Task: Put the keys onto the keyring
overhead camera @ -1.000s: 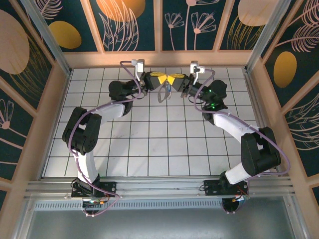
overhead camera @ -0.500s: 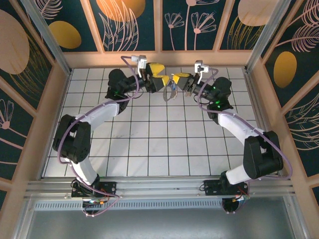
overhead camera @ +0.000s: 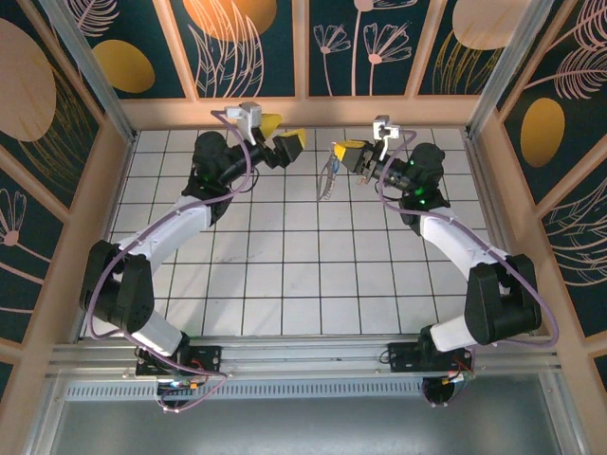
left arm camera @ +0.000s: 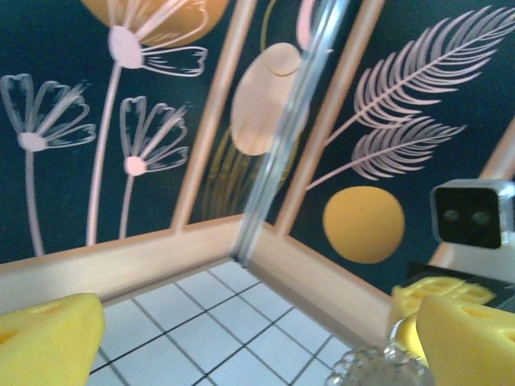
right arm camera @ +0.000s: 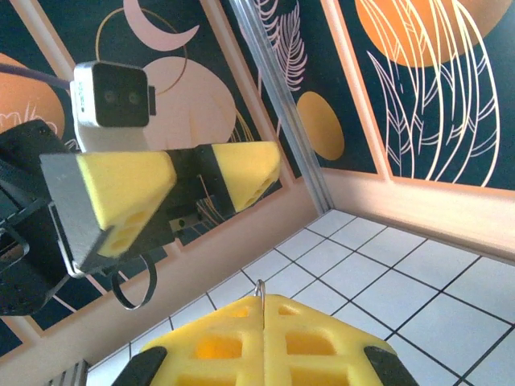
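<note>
1. Table [overhead camera: 285,284]: white tiles with dark joints, filling the middle of the overhead view. Both arms rise from the bottom edge and curve inward toward the top.

2. Right gripper [overhead camera: 341,153]: upper centre-right of the overhead view, above the far tile rows. The jaws are pressed together on the keyring. In the right wrist view its yellow pads [right arm camera: 241,346] meet along the bottom edge, with a thin metal edge standing up from the seam.

3. Keyring [overhead camera: 325,179]: a pale silvery loop hanging below the right gripper's tips, off the tiles, at upper centre of the overhead view.

4. Left gripper [overhead camera: 282,132]: upper centre-left of the overhead view, near the ring but apart from it. The jaws are spread wide and hold nothing. Its pads [left arm camera: 48,338] sit at the two bottom corners of the left wrist view. A blurred silvery lump at that view's bottom right may be the ring.

5. Key: too small to make out. Whether it hangs on the loop cannot be told.

6. Back rail [overhead camera: 303,112]: a wooden ledge under dark floral panels, at the top of the overhead view.

Step in hand, as a judgement: the ring is held up for threading and the left side is free. The next move calls for locating the key. If it is loose, the left gripper must pinch it by the head and line its hole up with the ring's opening.
</note>
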`<control>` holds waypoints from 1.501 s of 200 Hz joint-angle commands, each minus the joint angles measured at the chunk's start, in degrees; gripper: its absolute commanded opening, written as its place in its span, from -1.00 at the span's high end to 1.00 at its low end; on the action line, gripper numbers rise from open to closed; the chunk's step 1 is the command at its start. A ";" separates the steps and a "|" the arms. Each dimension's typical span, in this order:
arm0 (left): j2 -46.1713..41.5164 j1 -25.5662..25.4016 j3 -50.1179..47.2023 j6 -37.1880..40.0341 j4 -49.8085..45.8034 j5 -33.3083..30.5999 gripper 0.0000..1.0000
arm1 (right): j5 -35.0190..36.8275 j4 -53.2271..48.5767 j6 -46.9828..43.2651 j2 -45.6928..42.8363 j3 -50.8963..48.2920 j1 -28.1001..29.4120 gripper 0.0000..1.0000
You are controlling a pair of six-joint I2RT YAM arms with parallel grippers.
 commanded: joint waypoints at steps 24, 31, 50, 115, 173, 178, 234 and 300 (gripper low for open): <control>-0.80 0.30 3.00 10.16 -7.46 -3.58 -0.98 | -2.18 -2.60 -2.34 -1.38 5.17 -0.69 1.00; -0.50 0.30 4.44 11.41 -10.42 -3.95 -0.98 | -2.30 -3.40 -2.61 -1.27 5.72 -0.70 1.00; -0.08 0.30 6.07 12.85 -13.76 -6.84 -0.98 | -2.43 -6.57 -4.21 -1.37 7.08 -0.72 1.00; 2.99 0.56 8.48 15.90 -14.98 -4.91 -0.98 | -2.48 -10.61 -7.66 -1.96 8.97 -1.29 1.00; 5.87 1.39 12.49 18.85 -17.09 11.29 -0.97 | -6.47 -15.97 -10.85 1.56 13.49 -1.30 1.00; 6.48 1.67 13.09 19.02 -17.33 13.86 -0.96 | -7.07 -16.94 -11.29 1.96 14.10 -1.30 1.00; 10.14 5.03 15.49 15.23 -15.62 33.03 -0.29 | -9.12 -26.12 -15.59 4.42 19.15 -1.22 1.00; 13.56 5.33 17.54 7.97 -10.29 44.51 0.36 | -9.34 -26.01 -14.52 5.27 19.43 -0.11 1.00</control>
